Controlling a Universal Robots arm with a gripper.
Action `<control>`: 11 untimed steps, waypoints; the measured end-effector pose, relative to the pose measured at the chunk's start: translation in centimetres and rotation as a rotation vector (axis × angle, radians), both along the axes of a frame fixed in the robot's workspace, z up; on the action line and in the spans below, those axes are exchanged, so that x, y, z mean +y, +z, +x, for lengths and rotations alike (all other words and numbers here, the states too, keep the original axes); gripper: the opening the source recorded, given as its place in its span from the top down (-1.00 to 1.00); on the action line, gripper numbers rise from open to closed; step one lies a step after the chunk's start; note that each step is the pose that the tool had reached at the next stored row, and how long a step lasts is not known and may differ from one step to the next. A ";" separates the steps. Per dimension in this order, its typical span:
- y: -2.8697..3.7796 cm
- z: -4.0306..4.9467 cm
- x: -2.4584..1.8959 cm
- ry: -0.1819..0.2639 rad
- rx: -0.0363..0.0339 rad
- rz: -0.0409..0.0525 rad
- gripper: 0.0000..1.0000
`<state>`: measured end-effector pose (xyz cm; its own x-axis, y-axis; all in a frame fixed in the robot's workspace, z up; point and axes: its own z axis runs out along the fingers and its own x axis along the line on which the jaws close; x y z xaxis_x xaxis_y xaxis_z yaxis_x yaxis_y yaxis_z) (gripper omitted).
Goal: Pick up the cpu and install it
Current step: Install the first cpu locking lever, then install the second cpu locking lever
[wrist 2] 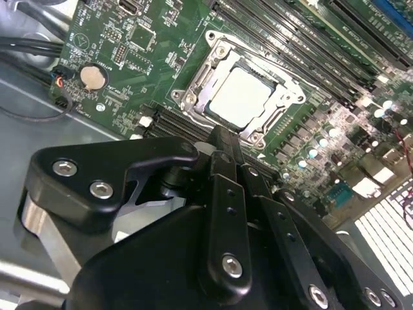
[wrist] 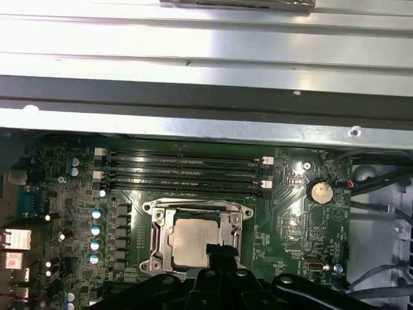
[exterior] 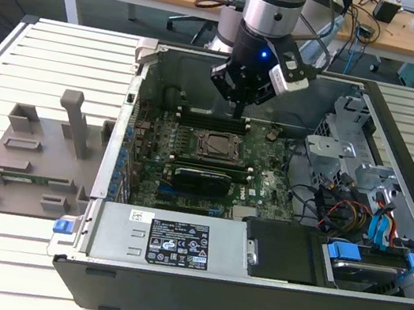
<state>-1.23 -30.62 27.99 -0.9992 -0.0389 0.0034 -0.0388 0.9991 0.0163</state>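
Observation:
The cpu (wrist 2: 242,97) is a silvery-white square lying flat inside the metal socket frame (wrist 2: 193,97) on the green motherboard, and it appears in both wrist views (wrist: 191,242). In the exterior view the socket (exterior: 219,147) sits mid-board inside the open computer case. My gripper (exterior: 239,111) hangs just above the board, a little behind the socket. Its black fingers (wrist 2: 222,145) come together to a narrow tip with nothing between them, and the tip is over the edge of the socket frame (wrist: 155,239). The gripper (wrist: 219,250) is apart from the cpu.
Memory slots (wrist: 181,171) run beside the socket. A long black card (exterior: 201,176) lies in front of it. A power supply (exterior: 175,242) closes the case's front. Cables and a drive cage (exterior: 349,212) fill the exterior view's right. A grey fixture (exterior: 37,165) stands left of the case.

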 end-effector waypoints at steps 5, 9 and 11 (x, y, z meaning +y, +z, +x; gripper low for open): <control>1.14 0.00 0.00 0.000 0.0000 0.0001 0.79; 1.22 0.00 0.00 0.000 0.0000 0.0001 0.79; 1.27 0.00 0.00 0.000 0.0000 0.0001 0.79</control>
